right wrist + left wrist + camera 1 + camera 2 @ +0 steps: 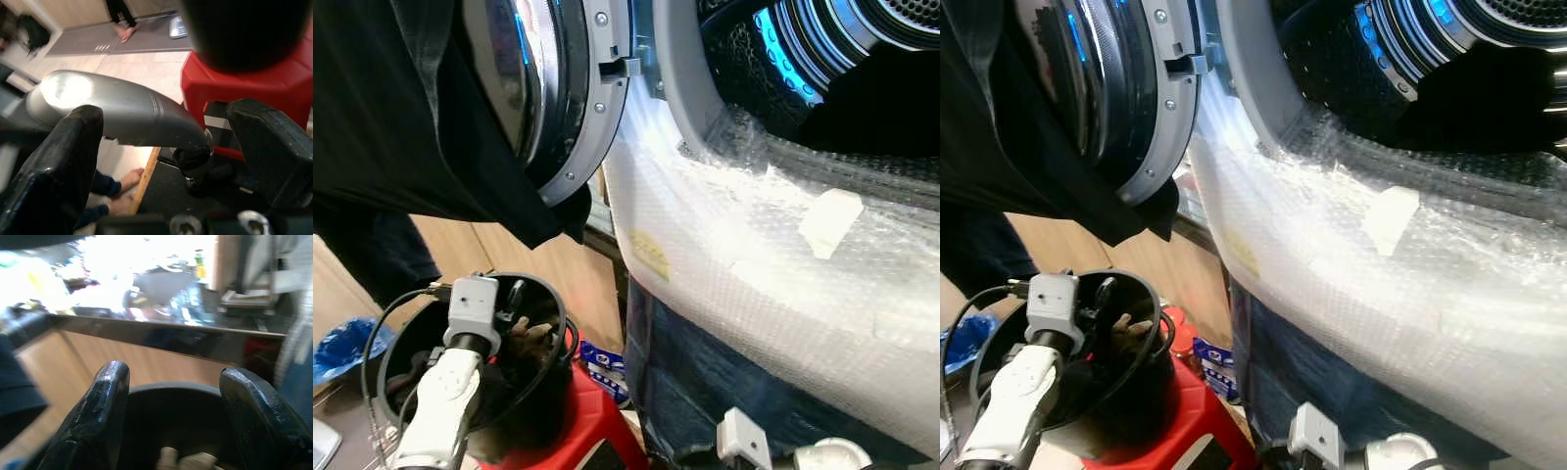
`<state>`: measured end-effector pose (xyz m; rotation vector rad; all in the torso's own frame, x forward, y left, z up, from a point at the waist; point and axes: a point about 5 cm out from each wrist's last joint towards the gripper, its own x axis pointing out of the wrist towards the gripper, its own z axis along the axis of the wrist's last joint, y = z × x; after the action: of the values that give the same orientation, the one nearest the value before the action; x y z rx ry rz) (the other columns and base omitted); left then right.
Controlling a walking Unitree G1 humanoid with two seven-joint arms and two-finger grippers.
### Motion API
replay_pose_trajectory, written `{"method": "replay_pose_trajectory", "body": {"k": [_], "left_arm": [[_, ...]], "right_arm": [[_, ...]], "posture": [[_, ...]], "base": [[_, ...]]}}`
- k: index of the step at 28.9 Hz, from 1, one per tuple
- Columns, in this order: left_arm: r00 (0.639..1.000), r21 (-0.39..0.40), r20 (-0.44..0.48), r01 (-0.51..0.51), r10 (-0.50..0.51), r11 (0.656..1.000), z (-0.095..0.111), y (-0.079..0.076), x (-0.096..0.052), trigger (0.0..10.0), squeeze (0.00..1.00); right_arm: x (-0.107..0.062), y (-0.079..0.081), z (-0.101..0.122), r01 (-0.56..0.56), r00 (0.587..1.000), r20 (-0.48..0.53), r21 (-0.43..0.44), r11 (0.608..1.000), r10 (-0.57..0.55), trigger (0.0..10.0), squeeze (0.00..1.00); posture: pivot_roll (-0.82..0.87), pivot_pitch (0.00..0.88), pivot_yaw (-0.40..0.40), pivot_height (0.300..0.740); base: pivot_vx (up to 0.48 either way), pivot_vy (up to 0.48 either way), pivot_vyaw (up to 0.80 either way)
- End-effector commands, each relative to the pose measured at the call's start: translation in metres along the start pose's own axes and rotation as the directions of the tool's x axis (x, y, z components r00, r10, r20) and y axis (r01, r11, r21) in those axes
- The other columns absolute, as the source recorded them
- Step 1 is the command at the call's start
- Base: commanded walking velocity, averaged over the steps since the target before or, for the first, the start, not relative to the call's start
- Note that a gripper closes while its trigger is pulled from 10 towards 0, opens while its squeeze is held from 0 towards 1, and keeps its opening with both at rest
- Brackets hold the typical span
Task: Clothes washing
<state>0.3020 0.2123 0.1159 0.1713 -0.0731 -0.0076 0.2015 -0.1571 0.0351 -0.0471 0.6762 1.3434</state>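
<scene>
A black bucket (544, 294) holding clothes stands on a red stool (592, 416) beside the washing machine. My left arm reaches out over it. In the left wrist view my left gripper (173, 374) is open above the bucket's rim, and a pale cloth (183, 461) lies below its fingers. A black garment (401, 127) hangs over the machine's open round door (573, 108). The dark drum (822, 59) gapes at the upper right. My right gripper (166, 115) is low by the stool, open and holding nothing.
Bubble wrap (754, 255) covers the washer's front, with dark blue denim fabric (705, 382) below it. A blue bag (342, 343) lies on the floor at the left. A person's bare feet (129, 178) stand close to the stool, and another person's feet (124, 30) are farther off.
</scene>
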Motion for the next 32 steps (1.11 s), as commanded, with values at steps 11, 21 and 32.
{"method": "replay_pose_trajectory", "body": {"k": [11,21,32], "left_arm": [[0.936,-0.101,-0.114,0.324,-0.334,0.941,0.007,0.005,-0.007,10.0,0.0],[0.808,-0.15,-0.192,0.537,-0.557,0.83,0.01,-0.003,-0.031,10.0,0.0],[0.707,-0.222,-0.181,0.648,-0.684,0.728,0.024,-0.009,-0.041,10.0,0.0]], "right_arm": [[0.043,-0.003,-0.088,0.178,0.964,-0.234,0.227,0.957,-0.123,10.0,0.0],[0.047,-0.007,-0.116,0.555,0.831,-0.254,0.445,0.703,-0.495,10.0,0.0],[0.024,-0.028,-0.121,0.823,0.481,-0.363,0.502,0.267,-0.798,10.0,0.0]], "posture": [[0.08,0.09,0.14,0.74],[0.11,0.083,0.119,0.74],[0.09,0.086,0.123,0.74]], "base": [[0.0,0.0,0.0],[0.0,0.0,0.0],[0.0,0.0,0.0]]}}
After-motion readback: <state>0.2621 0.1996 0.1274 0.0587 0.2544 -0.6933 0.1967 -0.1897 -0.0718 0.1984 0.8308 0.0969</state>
